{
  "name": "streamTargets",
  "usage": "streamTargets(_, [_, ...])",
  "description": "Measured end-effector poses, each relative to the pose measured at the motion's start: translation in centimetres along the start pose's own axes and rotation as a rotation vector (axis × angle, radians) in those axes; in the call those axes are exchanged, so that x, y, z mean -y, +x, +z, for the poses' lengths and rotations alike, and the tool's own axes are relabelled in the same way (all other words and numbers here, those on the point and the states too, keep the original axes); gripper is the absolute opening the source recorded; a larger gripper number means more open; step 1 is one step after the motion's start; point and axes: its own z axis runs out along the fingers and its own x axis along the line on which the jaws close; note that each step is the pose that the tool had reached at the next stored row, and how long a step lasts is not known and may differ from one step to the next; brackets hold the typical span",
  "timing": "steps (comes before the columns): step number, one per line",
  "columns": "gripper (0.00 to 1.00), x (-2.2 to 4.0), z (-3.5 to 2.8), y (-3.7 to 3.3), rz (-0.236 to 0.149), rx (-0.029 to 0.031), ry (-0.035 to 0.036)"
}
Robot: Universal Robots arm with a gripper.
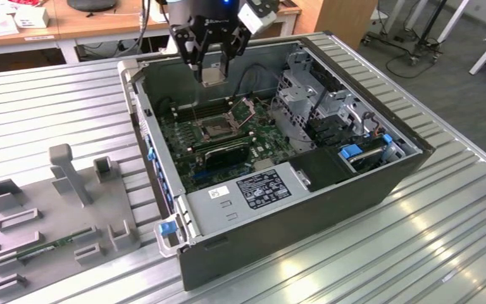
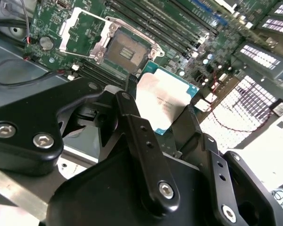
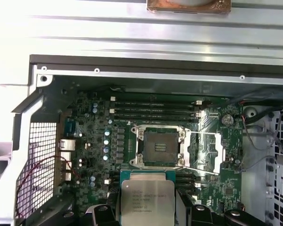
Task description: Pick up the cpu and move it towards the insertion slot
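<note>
One black gripper (image 1: 212, 69) hangs over the open computer case (image 1: 395, 171), fingers pinching the flat, silvery square cpu (image 3: 147, 202) by its edges, face level, likely for a flat drop-in. Silver-framed, dark-centred insertion slot (image 3: 159, 147) lies just beyond the cpu, lid open.

Overhead room lighting is bright and even. In the exterior view, glare streaks the ribbed metal tabletop (image 1: 412, 240) at lower right; the open computer case (image 1: 311, 209) interior is shadowed. In the first wrist view, the upper frame is overexposed. In the second wrist view, the near black fingers (image 2: 141, 155) appear soft.
</note>
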Motion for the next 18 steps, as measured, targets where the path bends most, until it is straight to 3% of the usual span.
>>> streamTargets(8, [0.55,-0.7,0.51,-0.93,0.0,0.0,0.0])
streamTargets(18, [0.55,-0.89,0.57,-1.01,0.0,0.0,0.0])
